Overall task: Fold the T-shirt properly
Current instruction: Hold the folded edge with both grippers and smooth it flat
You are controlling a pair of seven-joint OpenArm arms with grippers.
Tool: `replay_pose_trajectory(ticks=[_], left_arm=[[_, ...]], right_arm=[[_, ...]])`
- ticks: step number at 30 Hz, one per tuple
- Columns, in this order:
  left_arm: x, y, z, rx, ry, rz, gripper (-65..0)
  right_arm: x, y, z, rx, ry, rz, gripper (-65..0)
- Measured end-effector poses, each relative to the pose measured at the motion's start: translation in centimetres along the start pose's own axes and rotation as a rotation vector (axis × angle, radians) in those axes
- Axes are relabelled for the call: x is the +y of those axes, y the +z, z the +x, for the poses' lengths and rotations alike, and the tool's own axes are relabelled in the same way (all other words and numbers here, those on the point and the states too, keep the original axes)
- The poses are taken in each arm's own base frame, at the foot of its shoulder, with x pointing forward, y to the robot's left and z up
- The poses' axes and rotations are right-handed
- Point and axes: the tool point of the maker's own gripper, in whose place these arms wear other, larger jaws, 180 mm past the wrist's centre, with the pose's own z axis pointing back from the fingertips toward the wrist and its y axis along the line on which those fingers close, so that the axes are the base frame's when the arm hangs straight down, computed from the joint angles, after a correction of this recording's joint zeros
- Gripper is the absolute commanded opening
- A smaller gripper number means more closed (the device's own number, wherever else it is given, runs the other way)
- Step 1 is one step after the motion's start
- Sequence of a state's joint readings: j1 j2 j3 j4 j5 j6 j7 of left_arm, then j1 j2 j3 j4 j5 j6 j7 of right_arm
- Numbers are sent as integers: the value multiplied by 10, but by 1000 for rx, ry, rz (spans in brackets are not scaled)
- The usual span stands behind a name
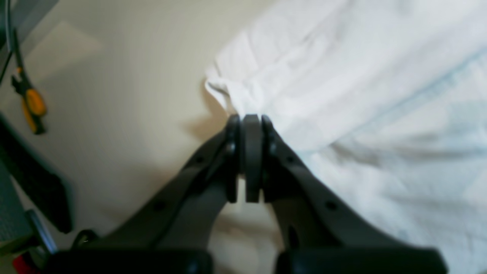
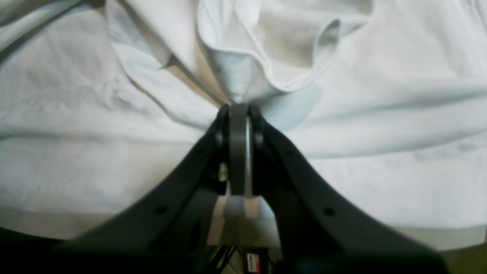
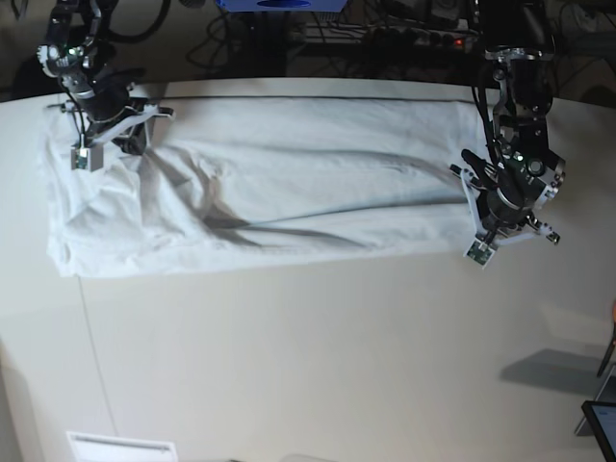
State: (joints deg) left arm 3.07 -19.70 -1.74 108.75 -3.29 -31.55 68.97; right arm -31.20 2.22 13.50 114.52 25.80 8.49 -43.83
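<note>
The white T-shirt [image 3: 289, 192] lies stretched out in a long band across the far half of the table. At its right end in the base view, my left gripper [image 3: 478, 248] is shut on the corner; the left wrist view shows the fingertips [image 1: 232, 125] pressed together with a bunched bit of hem [image 1: 224, 89] just beyond them. My right gripper [image 3: 83, 154] is at the shirt's left end, shut on gathered folds of the T-shirt [image 2: 243, 76]. There the cloth puckers toward the shut tips of the right gripper [image 2: 239, 108].
The beige table [image 3: 318, 366] stretches toward the near side. An orange-handled tool [image 1: 32, 104] lies beside the left arm. Cables and a power strip [image 3: 414, 34] run behind the far edge. A dark device corner [image 3: 602, 423] shows at the lower right.
</note>
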Motion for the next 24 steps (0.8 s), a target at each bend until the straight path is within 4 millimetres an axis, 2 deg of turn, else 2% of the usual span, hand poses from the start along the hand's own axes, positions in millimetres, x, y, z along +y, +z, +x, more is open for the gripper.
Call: replay_pose_trajectory(ticks=[7,10,16,22,24], left_arm=[[2,0,-1,3,-4,2,-650],[1,0,-1,3,-3,1,-650],[1,0,-1,3,-3,-1,-650],[-17,-3,6,-5,-49,-39,-650],[-17,-3,7,-7,-49,-40,-650]], right_arm=[[2,7,-16,17,-30,16,-649],[11,10,-19,17,-94,79,-649],[10,12,-18,20,-100,93,-649],[10,14,-24,35,-106,93,-649],[10,15,-28,47,-108,90,-643]])
